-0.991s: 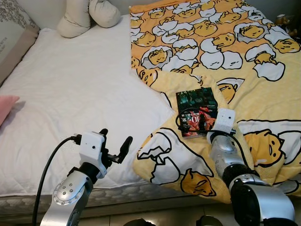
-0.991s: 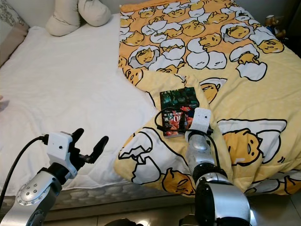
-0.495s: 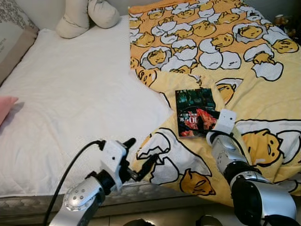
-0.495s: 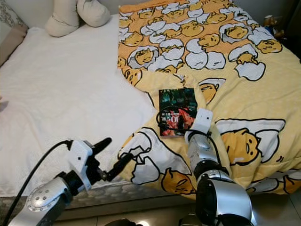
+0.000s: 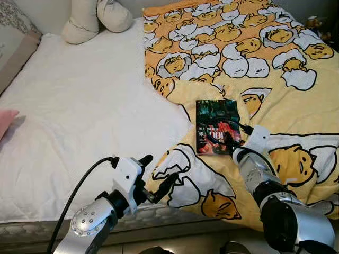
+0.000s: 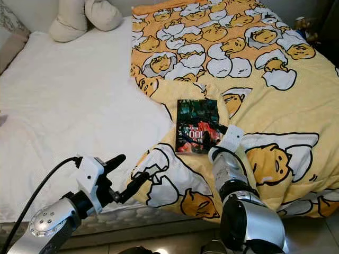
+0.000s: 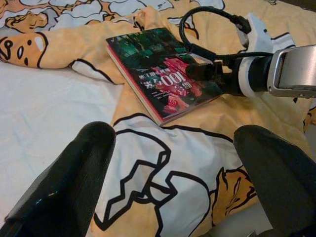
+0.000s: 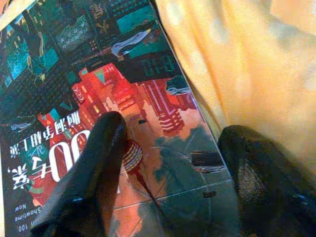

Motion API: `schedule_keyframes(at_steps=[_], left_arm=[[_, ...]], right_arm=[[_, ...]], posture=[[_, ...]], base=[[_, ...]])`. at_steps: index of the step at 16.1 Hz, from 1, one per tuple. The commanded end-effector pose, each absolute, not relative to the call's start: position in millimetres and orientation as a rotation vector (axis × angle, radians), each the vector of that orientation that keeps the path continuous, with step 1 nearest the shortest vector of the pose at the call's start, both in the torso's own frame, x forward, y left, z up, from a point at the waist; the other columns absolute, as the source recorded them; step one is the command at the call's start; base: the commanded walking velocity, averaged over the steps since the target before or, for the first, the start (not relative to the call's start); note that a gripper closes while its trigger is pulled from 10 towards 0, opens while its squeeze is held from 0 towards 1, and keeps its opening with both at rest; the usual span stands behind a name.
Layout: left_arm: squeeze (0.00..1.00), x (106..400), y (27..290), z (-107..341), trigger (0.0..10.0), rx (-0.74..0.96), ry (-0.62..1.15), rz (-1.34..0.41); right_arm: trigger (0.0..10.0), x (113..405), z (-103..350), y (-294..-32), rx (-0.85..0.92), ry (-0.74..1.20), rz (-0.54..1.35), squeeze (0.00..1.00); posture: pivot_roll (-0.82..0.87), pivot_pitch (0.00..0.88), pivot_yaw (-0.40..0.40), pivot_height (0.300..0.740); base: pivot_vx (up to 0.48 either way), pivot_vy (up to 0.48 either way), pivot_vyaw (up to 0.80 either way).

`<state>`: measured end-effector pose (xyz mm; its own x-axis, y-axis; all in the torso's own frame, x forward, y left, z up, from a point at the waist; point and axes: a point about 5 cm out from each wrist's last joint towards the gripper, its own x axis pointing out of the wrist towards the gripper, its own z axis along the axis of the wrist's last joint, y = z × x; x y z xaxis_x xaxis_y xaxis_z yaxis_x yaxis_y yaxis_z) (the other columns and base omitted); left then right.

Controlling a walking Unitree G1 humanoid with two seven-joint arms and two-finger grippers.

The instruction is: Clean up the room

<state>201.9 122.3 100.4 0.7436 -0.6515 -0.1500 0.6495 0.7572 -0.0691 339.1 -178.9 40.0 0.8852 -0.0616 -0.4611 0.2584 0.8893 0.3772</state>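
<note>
A book (image 5: pixel 216 126) with a dark green and red cover lies flat on the yellow cartoon-egg blanket (image 5: pixel 265 69) near the bed's front. My right gripper (image 5: pixel 229 142) is open at the book's near right corner. In the right wrist view one of its fingers (image 8: pixel 98 168) rests on the cover and the other lies on the blanket beside the book's edge (image 8: pixel 197 123). My left gripper (image 5: pixel 157 173) is open and hovers over the blanket's folded front corner, to the left of the book (image 7: pixel 163 69).
White sheet (image 5: pixel 79 100) covers the bed's left half. Two cream pillows (image 5: pixel 98 16) lie at the head, a patterned cushion (image 5: pixel 13 37) and a pink item (image 5: pixel 6 119) at the far left. The mattress's front edge (image 5: pixel 63 225) runs just below my arms.
My left arm swung right from the white sheet to the blanket's front corner. My right gripper barely moved from the book's near right corner.
</note>
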Motion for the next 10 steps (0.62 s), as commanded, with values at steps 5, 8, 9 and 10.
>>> schedule_keyframes(at_steps=[5,8,9,10], left_arm=[[0.0,203,131,98,10.0,-0.016,0.185,-0.672],[0.0,205,130,98,10.0,-0.02,0.183,-0.666],[0.0,205,130,98,10.0,-0.02,0.182,-0.665],[0.0,206,130,98,10.0,-0.023,0.183,-0.662]], right_arm=[[0.0,339,38,-150,0.3,0.476,-0.031,0.0],[0.0,344,46,-142,0.33,0.426,-0.01,0.0],[0.0,345,47,-140,0.333,0.417,-0.004,0.0],[0.0,346,49,-137,0.357,0.404,0.007,0.0]], posture=[[0.06,0.085,0.203,0.74],[0.05,0.091,0.199,0.74],[0.05,0.091,0.198,0.74],[0.04,0.092,0.198,0.74]], base=[[0.0,0.0,0.0],[0.0,0.0,0.0],[0.0,0.0,0.0],[0.0,0.0,0.0]])
